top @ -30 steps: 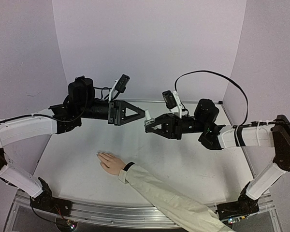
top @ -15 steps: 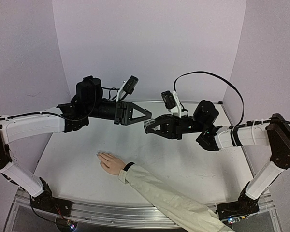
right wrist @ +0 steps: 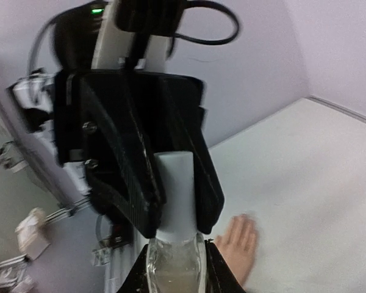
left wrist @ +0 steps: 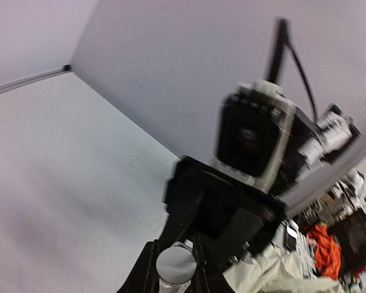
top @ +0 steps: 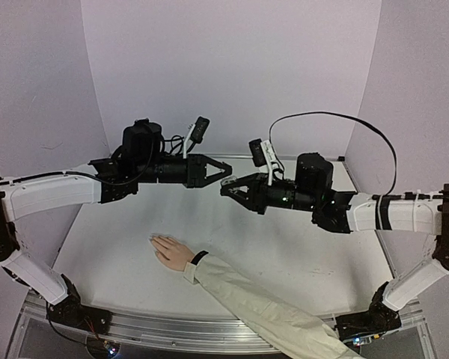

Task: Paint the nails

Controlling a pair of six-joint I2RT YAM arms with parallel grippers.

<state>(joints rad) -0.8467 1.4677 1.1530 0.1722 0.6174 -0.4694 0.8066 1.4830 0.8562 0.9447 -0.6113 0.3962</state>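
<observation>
A small bottle is held in mid-air between both grippers above the middle of the table. My right gripper point(right wrist: 174, 259) is shut on its clear glass body point(right wrist: 172, 271). My left gripper point(left wrist: 175, 256) is shut on its white cylindrical cap point(left wrist: 176, 267), which stands between the left gripper's black fingers point(right wrist: 134, 183) in the right wrist view. From above, the left gripper point(top: 223, 169) and right gripper point(top: 227, 190) meet tip to tip. A light-skinned hand point(top: 172, 252) lies flat on the table below them, fingers pointing left. Its nails are too small to make out.
The arm's cream sleeve point(top: 262, 310) with a black wristband point(top: 199, 257) crosses the table from the near right edge. A black cable point(top: 337, 120) loops above the right arm. Pale walls close the table's back and sides.
My left gripper has moved right to the right gripper and shut on the bottle's cap. The right arm has shifted a little left and up. The hand has stayed still.
</observation>
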